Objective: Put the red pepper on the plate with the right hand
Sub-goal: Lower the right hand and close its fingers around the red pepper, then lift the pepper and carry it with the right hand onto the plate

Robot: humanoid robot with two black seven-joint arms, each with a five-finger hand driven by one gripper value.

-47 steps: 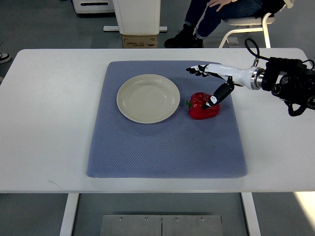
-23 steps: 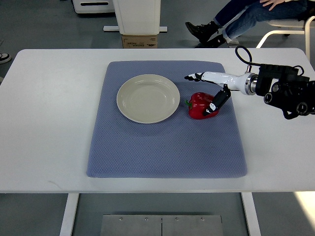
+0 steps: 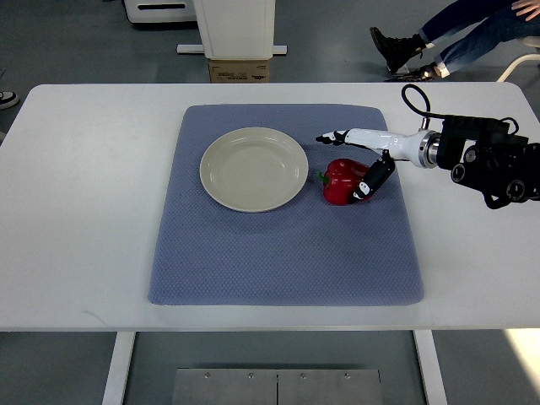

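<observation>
Now, right hand (image 3: 354, 160) at the red pepper (image 3: 342, 181), arm entering from the right edge of the top view. Fingers (image 3: 331, 137) stretched out and pointing toward the plate (image 3: 253, 169), lying along the far side of the pepper; thumb (image 3: 373, 179), dark, bent down against the pepper's right and near side. So, hand wide and set around the pepper, thumb touching or nearly touching, grip not closed as far as can be judged. Whether the fingers already press the far side: cannot tell, too small.

Pepper resting on the blue mat (image 3: 278, 253), just beside the plate, on the plate's right, with a narrow strip of mat between them. Green stem end turned toward the plate, so the pepper's long axis running roughly from the plate toward the hand's wrist. Plate holding nothing, lying on the mat's far-left part. Mat lying on the white tabletop (image 3: 76, 211).

Key relation: pepper directly between plate and wrist, hand coming from the side away from the plate. Probably needed next: close fingers and thumb across the pepper's short axis, lift a little, carry leftward over the plate's rim. Short way, no thing in between. Possible risk: smooth round skin slipping from a wide, shallow pinch, or the pepper being pushed against the rim instead of lifted.

Left hand not visible. Legs of a seated person at the upper right, beyond the tabletop.
</observation>
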